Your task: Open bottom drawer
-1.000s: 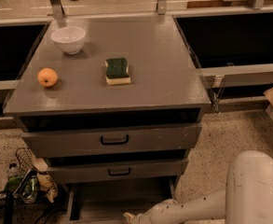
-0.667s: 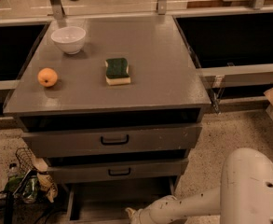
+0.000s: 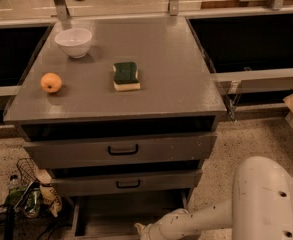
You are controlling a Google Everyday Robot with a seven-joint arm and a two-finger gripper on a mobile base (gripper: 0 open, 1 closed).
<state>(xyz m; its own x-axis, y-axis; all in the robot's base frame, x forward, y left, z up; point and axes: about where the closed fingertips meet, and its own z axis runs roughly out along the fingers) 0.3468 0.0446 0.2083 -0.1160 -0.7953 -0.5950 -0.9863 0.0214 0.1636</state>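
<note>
Grey counter tops the cabinet; below, the bottom drawer sits pulled out toward the camera, long axis left-right. The claw hangs at its front; I cannot tell its state.

Three grey drawers are counted below the bench: one top drawer, one middle drawer and one bottom drawer. Two black loop handles are seen: one top handle and one middle handle. One white bowl, one orange and one sponge are carried on the bench. One white arm is seen, low by the bottom drawer.
</note>
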